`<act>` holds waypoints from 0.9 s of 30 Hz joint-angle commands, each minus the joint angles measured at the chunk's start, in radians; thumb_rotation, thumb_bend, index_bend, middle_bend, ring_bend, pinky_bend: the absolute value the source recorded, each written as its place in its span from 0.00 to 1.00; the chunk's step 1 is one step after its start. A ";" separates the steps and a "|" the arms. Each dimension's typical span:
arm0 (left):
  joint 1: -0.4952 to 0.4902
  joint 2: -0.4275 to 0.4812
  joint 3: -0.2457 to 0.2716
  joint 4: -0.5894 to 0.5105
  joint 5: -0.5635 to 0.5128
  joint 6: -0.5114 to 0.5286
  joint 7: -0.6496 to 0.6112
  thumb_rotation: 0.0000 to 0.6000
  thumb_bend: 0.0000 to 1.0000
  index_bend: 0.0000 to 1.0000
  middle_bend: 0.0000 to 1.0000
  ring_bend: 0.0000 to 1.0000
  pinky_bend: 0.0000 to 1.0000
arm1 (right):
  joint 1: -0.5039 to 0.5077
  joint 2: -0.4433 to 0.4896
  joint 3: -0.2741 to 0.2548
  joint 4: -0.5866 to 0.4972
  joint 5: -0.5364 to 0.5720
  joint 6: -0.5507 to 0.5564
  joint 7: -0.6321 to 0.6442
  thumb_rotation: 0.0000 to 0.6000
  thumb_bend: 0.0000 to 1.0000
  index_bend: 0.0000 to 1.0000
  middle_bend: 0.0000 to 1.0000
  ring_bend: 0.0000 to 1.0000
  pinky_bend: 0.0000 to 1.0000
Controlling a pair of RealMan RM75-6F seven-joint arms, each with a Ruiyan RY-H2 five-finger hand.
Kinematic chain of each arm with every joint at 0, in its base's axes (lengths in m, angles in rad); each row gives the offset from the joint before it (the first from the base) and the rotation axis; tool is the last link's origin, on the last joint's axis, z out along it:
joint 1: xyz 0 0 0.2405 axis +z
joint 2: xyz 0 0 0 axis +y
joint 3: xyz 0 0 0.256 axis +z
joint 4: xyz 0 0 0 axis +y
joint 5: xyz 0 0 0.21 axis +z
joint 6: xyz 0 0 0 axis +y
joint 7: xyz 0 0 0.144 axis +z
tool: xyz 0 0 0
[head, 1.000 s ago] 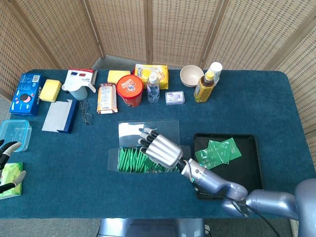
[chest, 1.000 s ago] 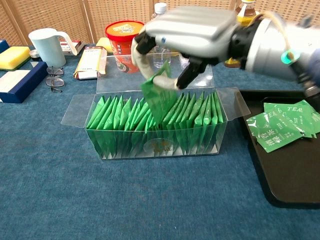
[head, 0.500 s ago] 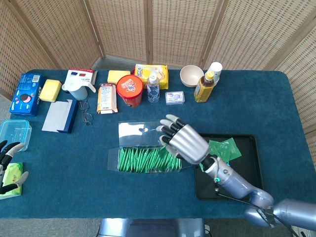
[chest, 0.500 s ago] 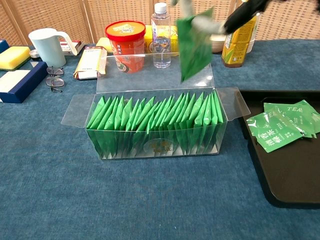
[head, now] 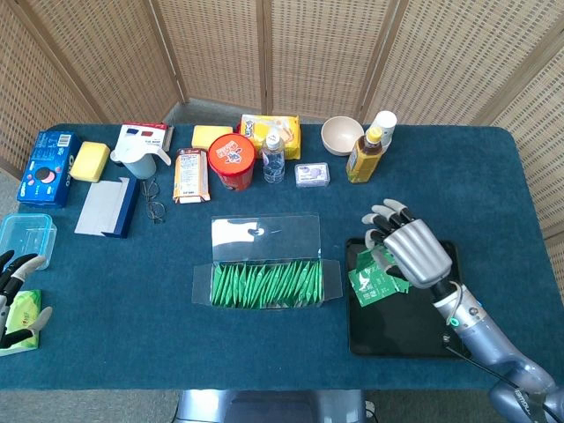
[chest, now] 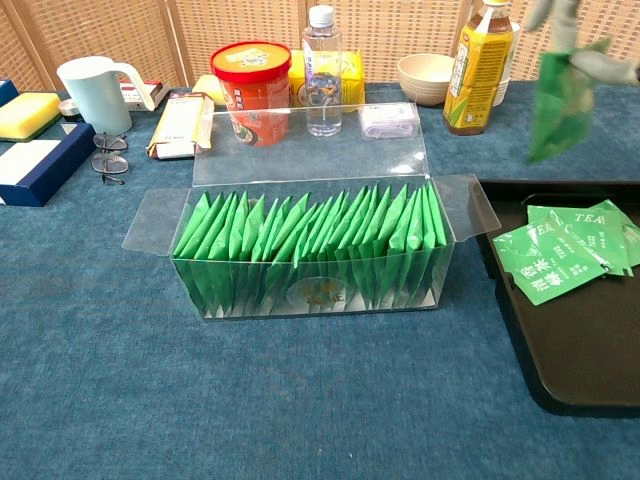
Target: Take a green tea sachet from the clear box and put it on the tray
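Carrying over from the clear box [head: 267, 284], our right hand [head: 412, 251] is pinching a sachet [chest: 560, 98] above the tray [head: 438, 330]; we're still moving it across.

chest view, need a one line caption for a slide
Right hand holds a green tea sachet above the black tray, beside the clear box packed with sachets.

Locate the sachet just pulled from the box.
The green sachet hangs from the right hand above the black tray, at the right in the chest view, right of the clear box.
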 commanded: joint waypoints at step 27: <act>0.016 0.013 0.009 -0.026 0.005 0.015 0.024 1.00 0.27 0.14 0.15 0.03 0.25 | -0.105 -0.017 -0.010 0.070 -0.020 0.056 0.056 1.00 0.51 0.22 0.15 0.06 0.10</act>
